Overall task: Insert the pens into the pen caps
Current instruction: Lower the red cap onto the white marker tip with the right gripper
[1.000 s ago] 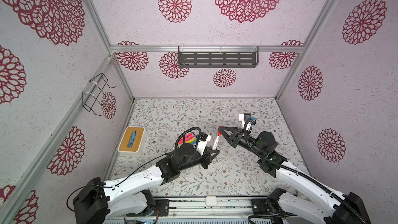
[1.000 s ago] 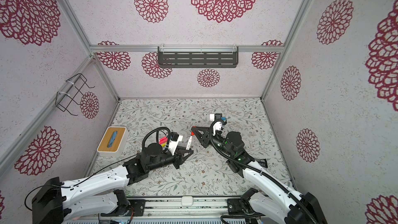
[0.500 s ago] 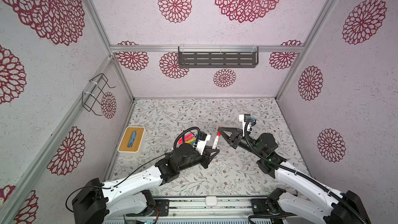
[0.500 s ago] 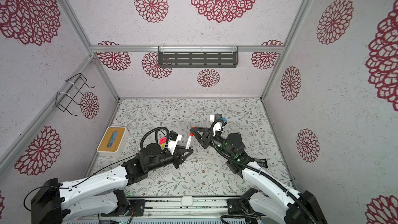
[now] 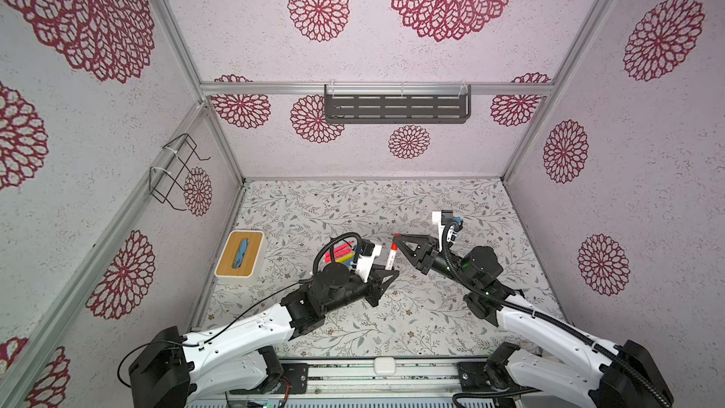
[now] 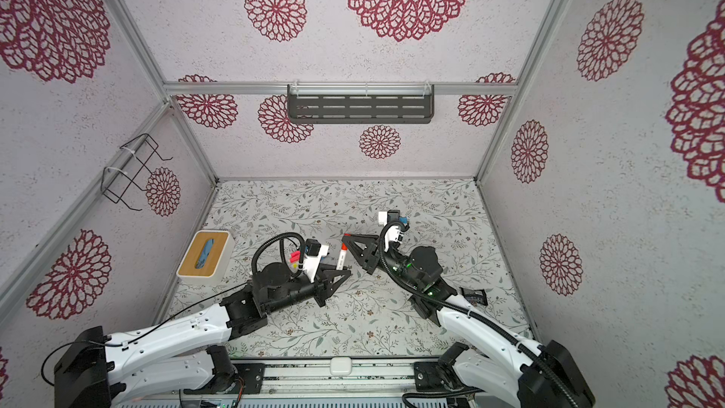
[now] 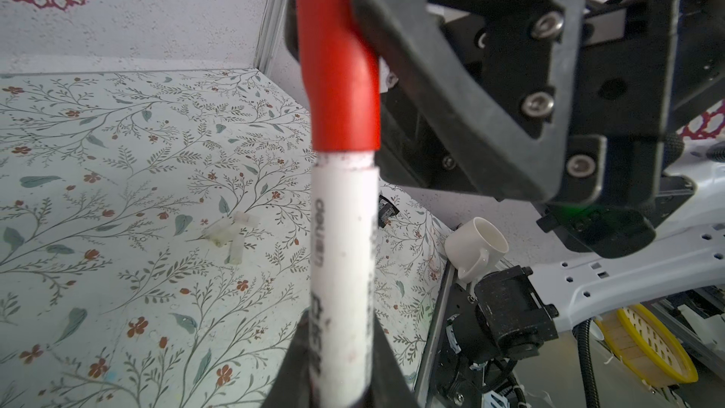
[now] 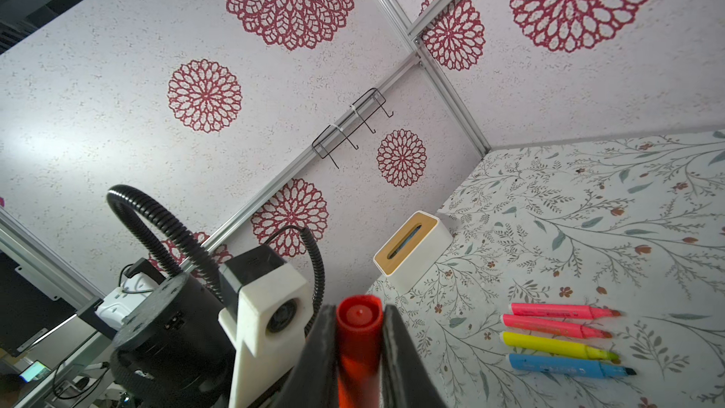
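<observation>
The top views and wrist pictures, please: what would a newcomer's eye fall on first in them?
Probably the white pen at mid-table, gripped by the left gripper, with its red cap sitting between the jaws of the right gripper. Next comes the row of highlighters, two pink, one yellow and one blue, lying uncapped on the floral table beside the left arm.

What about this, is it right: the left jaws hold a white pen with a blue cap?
No. The left wrist view shows that the left jaws hold a white pen with a red cap, not a blue one.
</observation>
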Controlling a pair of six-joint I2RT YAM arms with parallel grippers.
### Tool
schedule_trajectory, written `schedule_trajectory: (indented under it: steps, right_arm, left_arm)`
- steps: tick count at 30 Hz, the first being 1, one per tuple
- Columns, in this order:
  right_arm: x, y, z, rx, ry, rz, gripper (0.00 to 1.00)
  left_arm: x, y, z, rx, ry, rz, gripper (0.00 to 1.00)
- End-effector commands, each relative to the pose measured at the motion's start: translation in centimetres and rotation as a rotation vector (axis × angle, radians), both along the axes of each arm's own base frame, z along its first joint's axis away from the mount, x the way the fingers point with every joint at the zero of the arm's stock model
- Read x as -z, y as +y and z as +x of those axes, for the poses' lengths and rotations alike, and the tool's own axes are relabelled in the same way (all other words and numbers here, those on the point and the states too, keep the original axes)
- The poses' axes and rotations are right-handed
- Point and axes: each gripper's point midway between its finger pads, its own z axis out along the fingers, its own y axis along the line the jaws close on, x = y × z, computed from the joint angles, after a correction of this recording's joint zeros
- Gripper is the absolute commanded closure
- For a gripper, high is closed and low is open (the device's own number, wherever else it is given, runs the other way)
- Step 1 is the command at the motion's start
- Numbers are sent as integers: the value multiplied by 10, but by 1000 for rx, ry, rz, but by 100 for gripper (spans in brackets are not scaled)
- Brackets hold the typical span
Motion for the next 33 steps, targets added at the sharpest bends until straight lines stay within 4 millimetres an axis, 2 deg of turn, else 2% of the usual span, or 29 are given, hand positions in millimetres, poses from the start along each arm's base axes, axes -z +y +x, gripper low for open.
schedule_trajectory:
  steps: [1,5,9,13,17,22,28,33]
  right_arm:
    - [-9,-2,-15,-26,-52,13,58]
    - [-12,-10,-15,17,-56,-22,49]
    - [-22,-11,-3,63,-11,-106,49]
    - [-41,-2,6,57,6,-181,48]
    - [-43,8,18,57,34,-251,48]
    - [-41,21,18,0,49,-269,48]
    - [-40,28,10,-54,42,-254,55]
    - [-31,31,6,-76,44,-276,79]
  left_arm:
    - [-25,6,3,-34,-69,-70,100]
    - [-25,8,3,-37,-76,-70,100]
    - [-21,7,2,-32,-66,-64,100]
    - [-18,5,0,-19,-42,-65,100]
    - [-19,5,-1,-16,-42,-70,100]
    - [-22,5,-1,-13,-47,-73,100]
    - [-19,4,-1,-14,-42,-59,100]
    - [-21,5,1,-24,-55,-59,100]
